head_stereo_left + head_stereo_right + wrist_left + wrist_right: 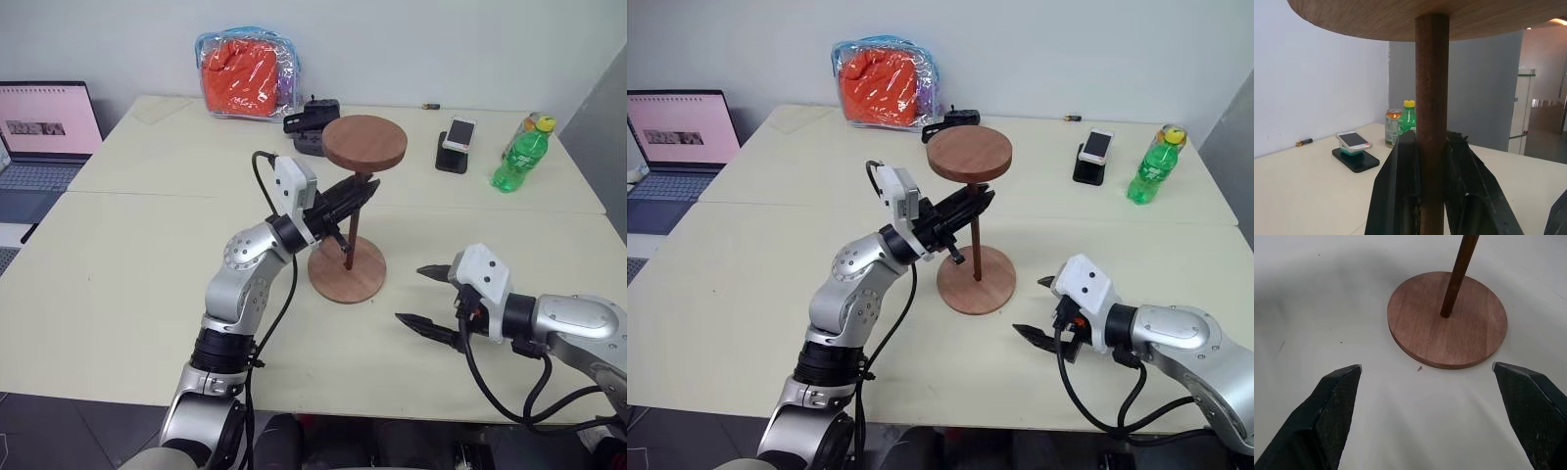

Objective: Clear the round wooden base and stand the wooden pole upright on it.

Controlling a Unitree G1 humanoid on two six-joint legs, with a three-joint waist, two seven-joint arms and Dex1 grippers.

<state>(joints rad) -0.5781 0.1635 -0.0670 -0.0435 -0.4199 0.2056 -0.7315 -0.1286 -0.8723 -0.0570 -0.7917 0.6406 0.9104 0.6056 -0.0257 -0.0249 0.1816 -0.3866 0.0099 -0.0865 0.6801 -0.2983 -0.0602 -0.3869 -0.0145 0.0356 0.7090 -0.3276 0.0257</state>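
1. Standing upright on the round wooden base (347, 270), the wooden pole (975, 240) has its lower end at the base's centre and its fixed disc at the top, level above the base.

2. Nothing else lies on the base; its top is bare around the pole, so the clearing part looks done.

3. The left gripper (361, 194) is closed on the pole just below the top disc, one black finger on each side of the rod, as the left wrist view shows plainly.

4. The right gripper (421, 297) has its fingers spread wide and holds nothing; it hovers near the base on the robot's right side, apart from it, pointing toward it.

5. Whether the pole's end is fully seated in the base's hole I cannot tell for certain; from the right wrist view it meets the wood at the centre and looks straight, but the joint itself is too small to judge.

6. What seems left: letting go with the left gripper and seeing that the pole stands unaided. By my judgement the task is nearly finished.

7. Well beyond the base, toward the table's far edge, stand a green bottle (520, 154), a phone on a dark stand (457, 140) and an orange bag (245, 73); none of them bears on the work.
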